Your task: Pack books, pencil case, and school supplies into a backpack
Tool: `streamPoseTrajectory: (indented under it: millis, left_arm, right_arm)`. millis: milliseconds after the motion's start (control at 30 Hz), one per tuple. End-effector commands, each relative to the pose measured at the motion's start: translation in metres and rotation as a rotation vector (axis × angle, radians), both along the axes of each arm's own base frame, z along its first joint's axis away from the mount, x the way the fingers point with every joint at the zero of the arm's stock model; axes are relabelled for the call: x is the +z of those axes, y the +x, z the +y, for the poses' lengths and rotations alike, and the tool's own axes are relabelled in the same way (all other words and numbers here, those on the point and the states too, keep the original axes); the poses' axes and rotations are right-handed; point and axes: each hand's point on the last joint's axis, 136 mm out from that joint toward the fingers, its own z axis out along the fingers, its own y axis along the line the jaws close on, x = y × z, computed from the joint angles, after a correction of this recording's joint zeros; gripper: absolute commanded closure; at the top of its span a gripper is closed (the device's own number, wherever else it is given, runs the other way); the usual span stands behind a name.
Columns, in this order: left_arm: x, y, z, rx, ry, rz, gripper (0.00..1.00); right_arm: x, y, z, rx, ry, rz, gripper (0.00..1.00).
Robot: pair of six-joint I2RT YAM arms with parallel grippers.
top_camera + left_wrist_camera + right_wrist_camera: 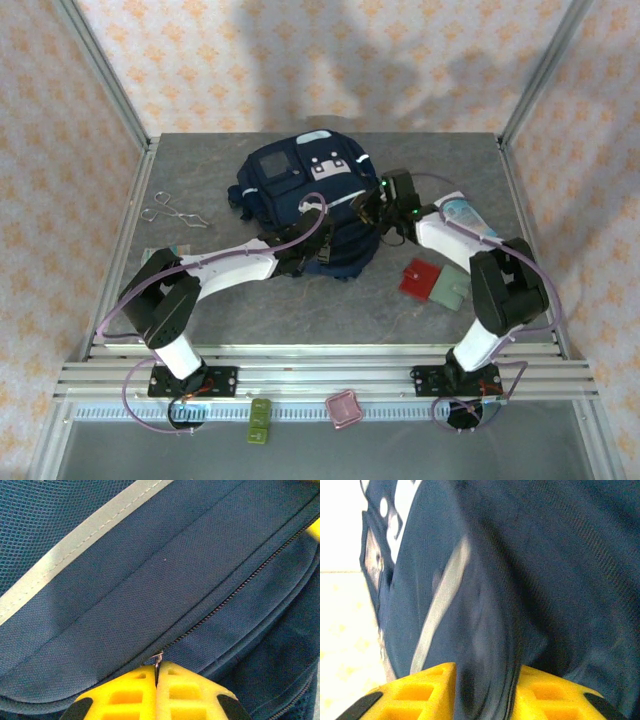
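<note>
Left claw (156,672) is pressed together on the zipper pull (158,659) of the backpack (300,190), which lies near the far edge of the bench (250,310). Right claw (485,685) pinches a fold of its fabric. The zip should run best if drawn along its track with that fold held taut.

The grey table (250,310) bears backpack (300,195), scissors (175,212), red piece (418,277) and grey-green piece (450,288).

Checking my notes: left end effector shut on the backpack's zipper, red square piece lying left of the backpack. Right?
No: the top external view shows the red piece right of the backpack. The left end effector is shut on the zipper.
</note>
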Motion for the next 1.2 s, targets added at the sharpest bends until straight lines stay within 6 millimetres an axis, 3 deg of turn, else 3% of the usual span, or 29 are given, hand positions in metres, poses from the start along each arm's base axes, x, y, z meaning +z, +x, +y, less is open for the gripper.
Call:
streamPoseTrajectory:
  millis: [0, 133, 300, 567, 800, 900, 967, 1067, 1167]
  left_arm:
    - [0.015, 0.009, -0.013, 0.002, -0.067, -0.033, 1.0]
    - [0.012, 0.007, -0.008, 0.016, -0.065, -0.031, 1.0]
    - [0.007, 0.003, 0.008, 0.058, -0.014, -0.035, 1.0]
    - [-0.009, 0.0, 0.075, 0.199, 0.087, -0.009, 1.0]
    - [-0.002, 0.01, 0.148, 0.379, 0.184, -0.036, 1.0]
    - [-0.002, 0.016, 0.166, 0.428, 0.208, -0.043, 0.99]
    - [0.002, 0.022, 0.176, 0.464, 0.226, -0.059, 0.92]
    - [0.012, 0.03, 0.182, 0.502, 0.235, -0.085, 0.71]
    - [0.02, 0.033, 0.174, 0.483, 0.198, -0.092, 0.59]
  right_arm:
    - [0.021, -0.016, 0.03, 0.061, 0.107, -0.026, 0.69]
    - [0.012, -0.02, 0.038, 0.06, 0.103, -0.014, 0.73]
    - [0.004, -0.012, 0.034, 0.029, 0.073, -0.021, 1.0]
    - [0.017, 0.002, 0.018, -0.029, 0.045, -0.083, 1.0]
    - [0.014, -0.001, 0.009, -0.061, 0.039, -0.095, 1.0]
    - [0.014, -0.003, 0.007, -0.069, 0.049, -0.101, 1.0]
    - [0.015, -0.003, 0.009, -0.062, 0.059, -0.104, 1.0]
    - [0.02, -0.001, 0.012, -0.052, 0.068, -0.115, 1.0]
    - [0.028, 0.002, 0.015, -0.036, 0.07, -0.137, 1.0]
